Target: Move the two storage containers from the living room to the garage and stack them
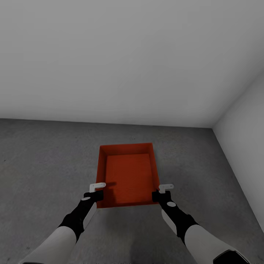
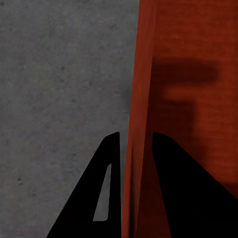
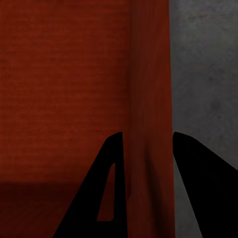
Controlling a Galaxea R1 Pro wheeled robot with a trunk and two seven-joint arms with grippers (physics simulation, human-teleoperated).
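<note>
Bin (image 1: 128, 176) clear of the garage walls, on or just above the concrete floor (image 1: 44, 165); cannot tell which. Long axis runs straight away from the robot. Left gripper (image 2: 133, 148) straddles the left wall, right gripper (image 3: 148, 148) the right wall, each closed on it, equally near.

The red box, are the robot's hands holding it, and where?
Yes. The left end effector straddles the bin's left wall, the right end effector its right wall, both near the robot-side corners.
</note>
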